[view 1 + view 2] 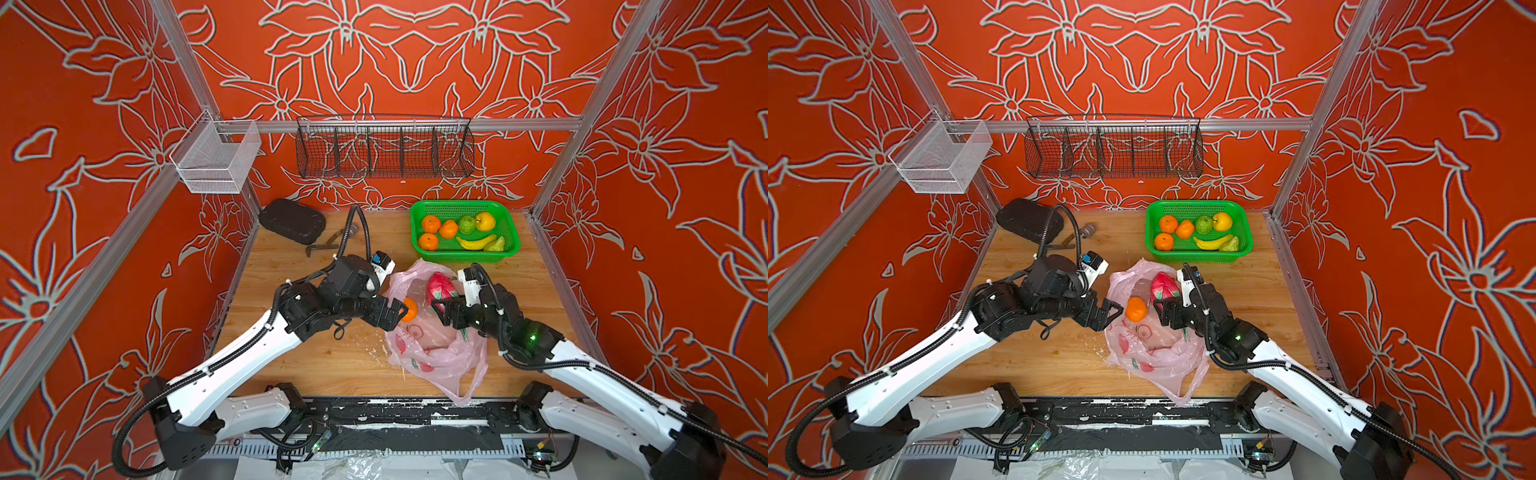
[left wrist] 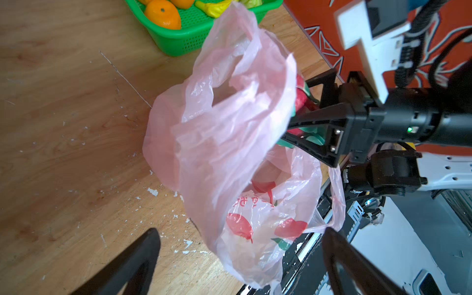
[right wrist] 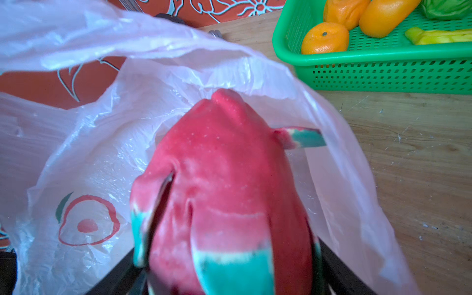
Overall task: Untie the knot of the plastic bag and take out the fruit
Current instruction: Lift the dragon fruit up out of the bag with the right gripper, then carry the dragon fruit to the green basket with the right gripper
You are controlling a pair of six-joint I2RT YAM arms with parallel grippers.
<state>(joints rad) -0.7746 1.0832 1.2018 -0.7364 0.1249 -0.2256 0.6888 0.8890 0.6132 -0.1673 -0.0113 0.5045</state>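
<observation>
The pale pink plastic bag point(image 1: 432, 353) point(image 1: 1154, 353) lies open on the wooden table, its handles loose; no knot shows. My right gripper point(image 1: 441, 309) point(image 3: 227, 265) reaches into the bag's mouth and is shut on the pink-and-green dragon fruit point(image 1: 438, 286) point(image 3: 224, 178), which fills the space between its jaws. An orange point(image 1: 410, 309) point(image 1: 1136, 308) sits in the bag's left side. My left gripper point(image 1: 398, 316) point(image 2: 241, 231) stands open at the bag's left edge, right beside the orange, holding nothing. In the left wrist view the bag point(image 2: 229, 127) hides the orange.
A green basket point(image 1: 465, 253) point(image 1: 1200, 255) at the back right holds oranges, green fruit, a yellow one and a banana point(image 1: 476, 242). A black object point(image 1: 291, 220) and a metal tool point(image 1: 328, 245) lie at the back left. Wire baskets point(image 1: 384, 151) hang on the back wall.
</observation>
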